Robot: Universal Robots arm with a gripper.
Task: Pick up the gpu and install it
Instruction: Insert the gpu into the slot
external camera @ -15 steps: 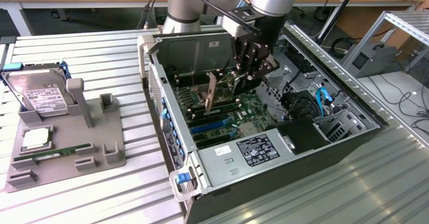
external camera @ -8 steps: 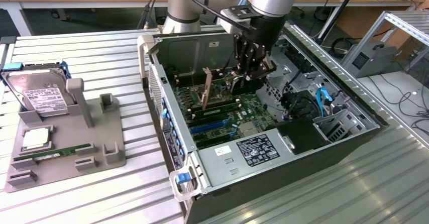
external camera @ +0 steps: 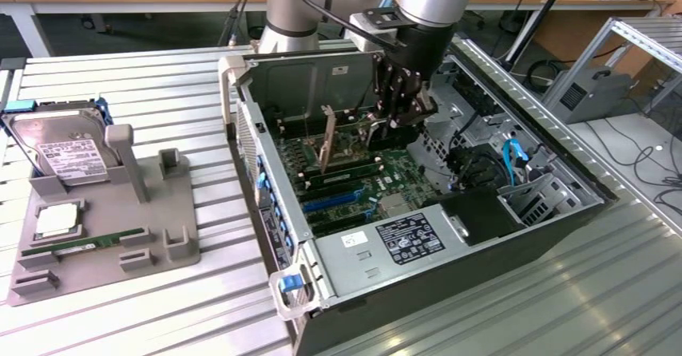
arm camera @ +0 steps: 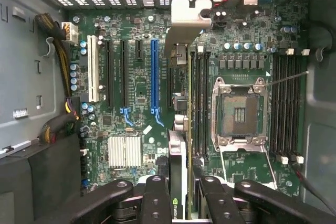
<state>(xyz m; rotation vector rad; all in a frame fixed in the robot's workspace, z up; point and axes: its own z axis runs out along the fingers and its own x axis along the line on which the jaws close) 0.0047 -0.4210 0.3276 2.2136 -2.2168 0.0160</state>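
My gripper (external camera: 403, 116) reaches down into the open computer case (external camera: 554, 212) and is shut on the gpu (external camera: 343, 147), a thin dark card held on edge over the motherboard (external camera: 389, 184). In the wrist view the gpu (arm camera: 178, 145) runs edge-on away from my gripper (arm camera: 184, 198), clamped between the black fingers (arm camera: 156, 200). Its silver bracket (arm camera: 185, 19) is at the far end, near the case's rear wall. The card hangs between the blue slot (arm camera: 155, 72) and the memory slots (arm camera: 198, 103); I cannot tell whether it touches the board.
A silver hard drive (external camera: 66, 152) with a white label leans on a grey fixture tray (external camera: 160, 220) at the exterior view's left. A green memory stick (external camera: 101, 240) lies on that tray. The CPU socket (arm camera: 239, 111) and cable bundles (arm camera: 60, 56) flank the slots.
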